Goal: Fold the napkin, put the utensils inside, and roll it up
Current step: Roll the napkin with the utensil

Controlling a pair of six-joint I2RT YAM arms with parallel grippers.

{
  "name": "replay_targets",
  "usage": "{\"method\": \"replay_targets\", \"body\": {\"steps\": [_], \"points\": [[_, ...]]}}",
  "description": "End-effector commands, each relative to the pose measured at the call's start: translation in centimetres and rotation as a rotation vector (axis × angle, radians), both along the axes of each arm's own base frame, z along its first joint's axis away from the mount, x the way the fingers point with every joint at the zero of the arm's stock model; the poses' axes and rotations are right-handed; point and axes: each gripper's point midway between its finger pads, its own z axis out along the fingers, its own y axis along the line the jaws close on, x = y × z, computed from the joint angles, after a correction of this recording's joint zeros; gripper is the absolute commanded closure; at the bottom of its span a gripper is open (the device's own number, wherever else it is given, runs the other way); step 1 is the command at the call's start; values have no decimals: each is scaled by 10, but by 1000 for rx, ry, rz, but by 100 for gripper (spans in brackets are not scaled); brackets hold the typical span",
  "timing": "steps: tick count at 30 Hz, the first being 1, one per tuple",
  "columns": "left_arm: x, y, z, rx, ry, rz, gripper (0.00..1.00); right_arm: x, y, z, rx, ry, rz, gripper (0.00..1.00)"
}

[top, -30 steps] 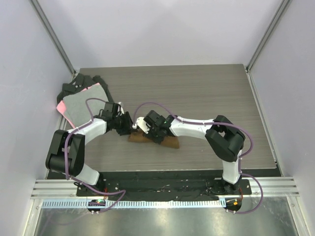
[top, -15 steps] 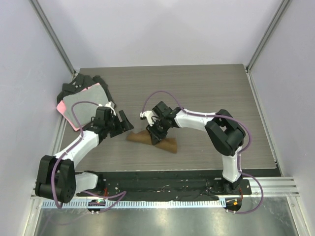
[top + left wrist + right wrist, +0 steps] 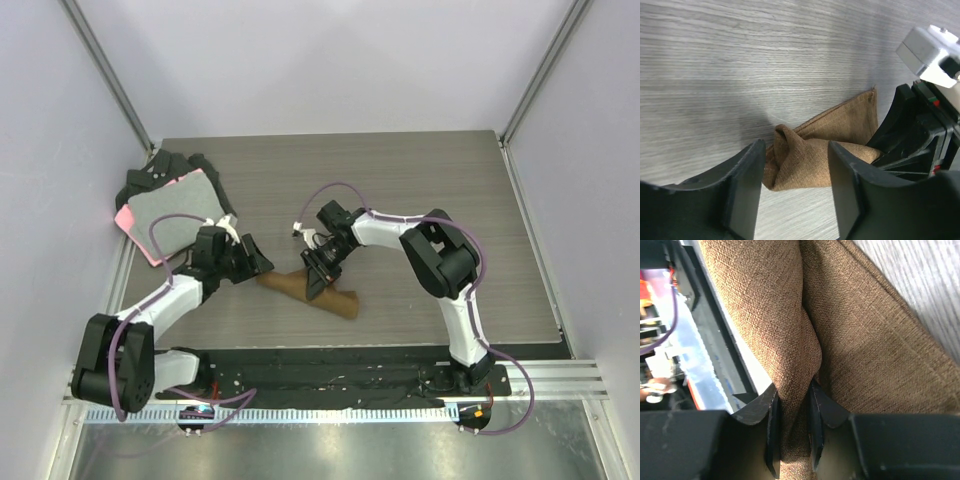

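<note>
At centre, right gripper [image 3: 794,390] pinches napkin [image 3: 865,355]; left gripper [image 3: 795,147] gapes.

Table [image 3: 420,180]: dk grey wood-grain top, matte. Walls [image 3: 330,60]: plain pale lilac panels, 3 sides. Posts [image 3: 110,80]: slim alu struts at back corners. Near edge: black base plate [image 3: 340,362], alu rail [image 3: 560,380]. Light even, soft.

The napkin [image 3: 340,300] — brown, coarse-woven, matte — lay bunched into a long narrow bundle, slanting across the table's [image 3: 420,200] near middle, one fold raised.
</note>
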Motion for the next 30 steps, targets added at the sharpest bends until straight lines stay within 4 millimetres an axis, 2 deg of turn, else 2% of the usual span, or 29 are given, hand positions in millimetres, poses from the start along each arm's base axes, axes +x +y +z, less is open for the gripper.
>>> {"method": "replay_targets", "body": {"steps": [1, 4, 9, 11, 12, 15, 19, 20, 23, 24, 26, 27, 28, 29, 30], "points": [[8, -12, 0, -35, -49, -53, 46, -9, -9, -18, -69, 93, -11, 73], [12, -16, -6, -40, -61, -62, 50, -6, -9, -20, -72, 94, -14, 73], [15, -23, -15, -60, -59, -93, 64, -4, -10, -22, -80, 95, -18, 72], [17, -26, -17, -70, -66, -104, 73, -1, -10, -21, -86, 89, -27, 71], [17, -27, -21, -68, -51, -105, 82, 1, -11, -20, -89, 82, -33, 70], [17, -27, -27, -60, -14, -105, 100, 11, -11, -9, -110, 16, -63, 63], [14, -24, -34, -32, 61, -100, 100, 36, -15, 26, -134, -145, -136, 52], [10, -23, -38, -27, 88, -100, 100, 42, -14, 43, -123, -204, -153, 46], [10, -25, -38, -37, 121, -98, 100, 59, -19, 67, -126, -364, -188, 38], [9, -26, -37, -39, 135, -99, 100, 63, -22, 82, -129, -447, -205, 33], [13, -27, -34, -45, 141, -95, 100, 72, -20, 99, -96, -578, -212, 30], [5, -25, -38, -37, 190, -95, 100, 66, -22, 104, -101, -649, -210, 26], [3, -25, -38, -34, 208, -93, 100, 72, -16, 114, -68, -740, -208, 23], [6, -26, -35, -31, 209, -93, 100, 68, -13, 116, -67, -798, -185, 22], [1, -24, -37, -22, 246, -87, 100, 48, -6, 113, -66, -851, -135, 21]]}}
